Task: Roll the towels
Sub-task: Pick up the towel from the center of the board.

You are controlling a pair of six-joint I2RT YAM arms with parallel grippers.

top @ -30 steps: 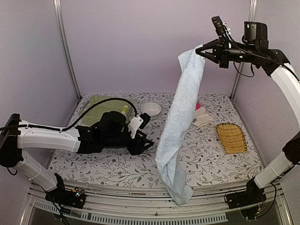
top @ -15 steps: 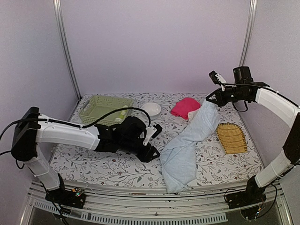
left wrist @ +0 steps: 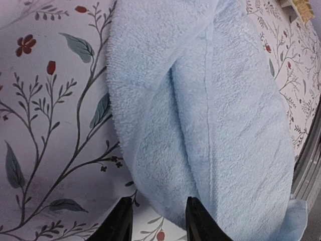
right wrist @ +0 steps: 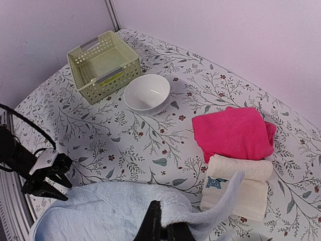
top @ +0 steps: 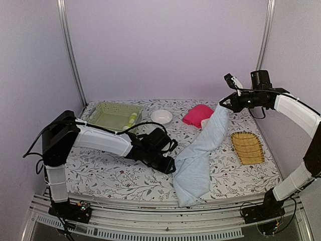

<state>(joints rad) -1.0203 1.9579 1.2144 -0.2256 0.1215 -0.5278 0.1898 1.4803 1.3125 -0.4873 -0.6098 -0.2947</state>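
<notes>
A table (top: 100, 173) covered in a white cloth printed with flowers and leaves is enclosed by plain lilac walls. A very large pale blue towel (top: 198, 155) is draped across it, with its lower part heaped on the cloth and hanging over the table's near edge. Its upper corner is lifted clear of the surface and is pinched between the clenched jaws of the right gripper (top: 224, 104).

The left gripper (top: 172, 168) is held low over the cloth at the left edge of the pale blue towel. Its jaws are parted and nothing is gripped. From the left wrist, the towel's folded border is seen just ahead of the two fingertips (left wrist: 193, 213).

Behind the pale blue towel, a bright pink towel (top: 197, 114) is laid folded, and a cream-white towel (right wrist: 241, 188) is set touching its near side. A white bowl (top: 161, 116) and a pale green basket (top: 113, 114) are placed behind and left of the pale blue towel. A yellow slatted tray (top: 247, 147) is found just to its right.
</notes>
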